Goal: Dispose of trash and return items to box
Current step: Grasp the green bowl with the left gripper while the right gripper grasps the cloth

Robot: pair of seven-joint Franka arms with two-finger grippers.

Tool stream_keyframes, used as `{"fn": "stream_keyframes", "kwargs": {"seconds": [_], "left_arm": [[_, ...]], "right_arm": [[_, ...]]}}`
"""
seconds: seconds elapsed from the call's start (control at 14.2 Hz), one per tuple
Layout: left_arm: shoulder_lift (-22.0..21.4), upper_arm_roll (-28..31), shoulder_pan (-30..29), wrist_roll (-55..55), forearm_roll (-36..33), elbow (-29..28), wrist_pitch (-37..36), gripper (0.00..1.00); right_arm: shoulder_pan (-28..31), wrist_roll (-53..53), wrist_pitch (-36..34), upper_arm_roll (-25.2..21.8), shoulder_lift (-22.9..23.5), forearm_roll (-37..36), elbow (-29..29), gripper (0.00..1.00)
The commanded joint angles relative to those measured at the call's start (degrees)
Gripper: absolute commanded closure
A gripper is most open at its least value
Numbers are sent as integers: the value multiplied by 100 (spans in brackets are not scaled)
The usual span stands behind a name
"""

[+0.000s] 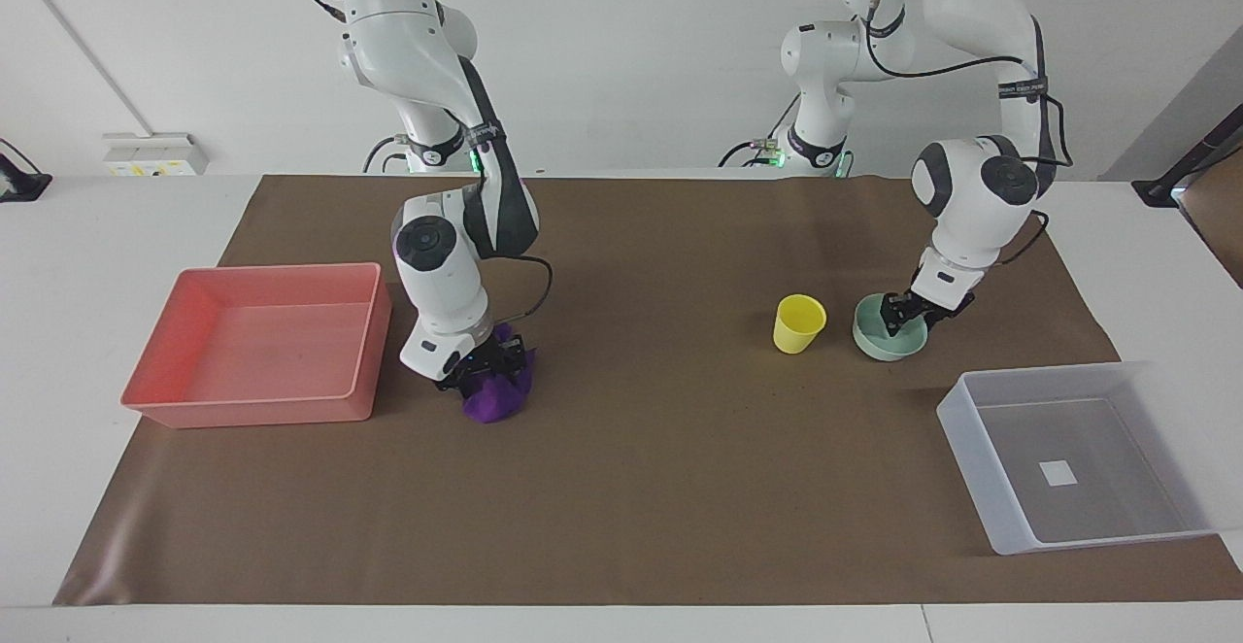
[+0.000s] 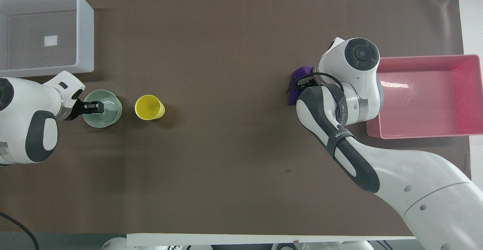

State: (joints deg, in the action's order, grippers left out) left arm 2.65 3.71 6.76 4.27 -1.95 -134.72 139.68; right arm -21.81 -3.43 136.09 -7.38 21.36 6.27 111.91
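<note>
Brown paper covers the white table [image 1: 39, 332], with a white wall at the robots' end. Near the edge at the right arm's end sits the pink tray [image 1: 254, 345] [image 2: 424, 97]. Just beside it lies the purple rag [image 1: 497, 392] [image 2: 296, 85], bunched up, and the right gripper [image 1: 483, 361] is down on it, fingers closing on the cloth. Toward the left arm's end stand the yellow cup [image 1: 798, 322] [image 2: 149, 107] and, beside it, the mint-green bowl [image 1: 882, 342] [image 2: 102, 108]. The left gripper [image 1: 905, 313] [image 2: 94, 107] sits at the bowl's rim, one finger inside; whether it grips the rim I cannot tell. At the corner farthest from the robots on that end rests the translucent bin [image 1: 1078, 456] [image 2: 45, 31], holding only a white label.
</note>
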Motion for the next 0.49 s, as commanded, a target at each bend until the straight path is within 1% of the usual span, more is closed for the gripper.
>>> {"fn": "stream_keyframes", "kwargs": {"seconds": [0.0,0.07,0.21,0.28,0.35,0.42], "left_arm": [[-98,42,80,179,-33,182,-237,99],[-238,51,80,188,-33,487,-788,99],[-301,42,89,197,-33,1487,-2193,100],[-240,42,89,188,19,2049,-2687,100],[-109,51,72,197,202,2673,-3014,100],[232,68,19,223,404,3253,-3069,100]], "right_arm": [[-25,9,-48,-27,-115,67,68,99],[-25,9,-56,-27,-124,67,60,100],[27,9,-74,-27,-185,59,-2,100],[54,9,-126,-36,-264,50,-63,100],[115,0,-292,-36,-351,32,-168,100],[194,0,-563,-36,-422,24,-334,100]]}}
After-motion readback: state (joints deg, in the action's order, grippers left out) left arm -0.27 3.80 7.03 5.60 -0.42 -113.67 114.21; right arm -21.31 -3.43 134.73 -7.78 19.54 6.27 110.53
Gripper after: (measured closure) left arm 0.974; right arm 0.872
